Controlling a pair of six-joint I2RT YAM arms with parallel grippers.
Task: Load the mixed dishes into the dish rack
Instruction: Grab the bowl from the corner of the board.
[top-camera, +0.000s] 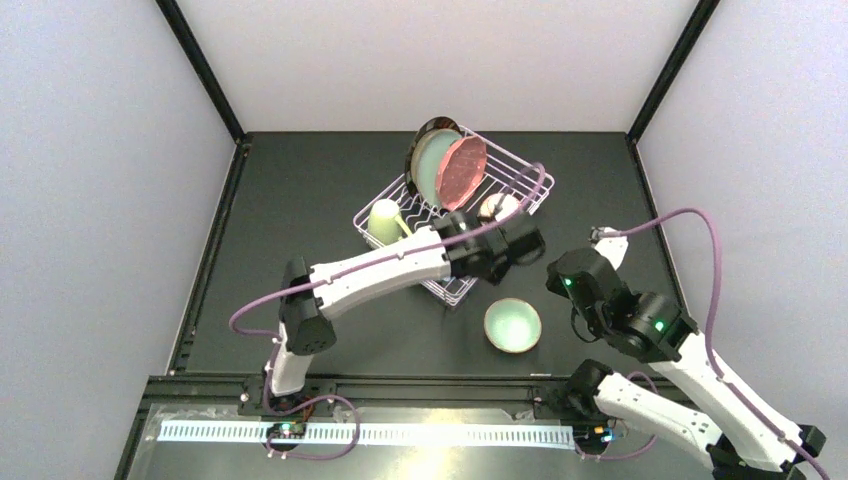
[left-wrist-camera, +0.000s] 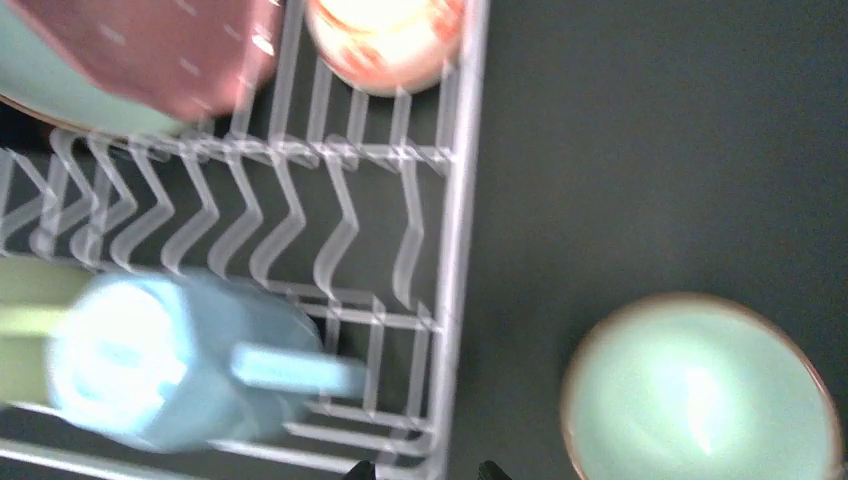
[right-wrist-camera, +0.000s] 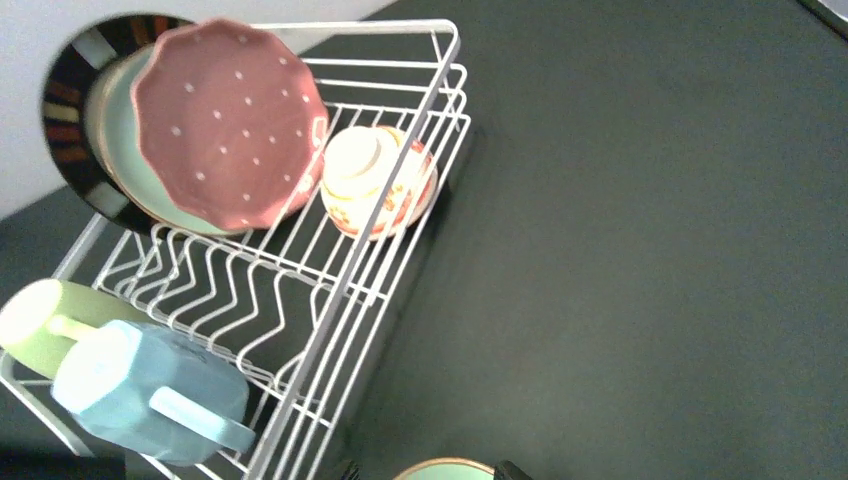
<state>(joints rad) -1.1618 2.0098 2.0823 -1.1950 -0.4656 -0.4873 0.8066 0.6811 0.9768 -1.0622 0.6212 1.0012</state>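
The mint bowl (top-camera: 513, 325) sits alone on the table, near and right of the dish rack (left-wrist-camera: 462, 200). The left gripper (left-wrist-camera: 425, 470) and right gripper (right-wrist-camera: 428, 470) both stand apart, empty. A shallow pinch on the rim could let it slip against the rack.

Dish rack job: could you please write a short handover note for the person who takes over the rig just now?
Grippers: left gripper open, empty, by the right side of the dish rack; right gripper open, empty, over the table further right.
In the rack: striped-rim plate, teal plate and pink dotted plate standing at the far end, red-orange bowl beside them; pale green mug and blue mug at the near end.
On the table: mint bowl, upright, outside the rack.
Done: six dishes. Left: the mint bowl.
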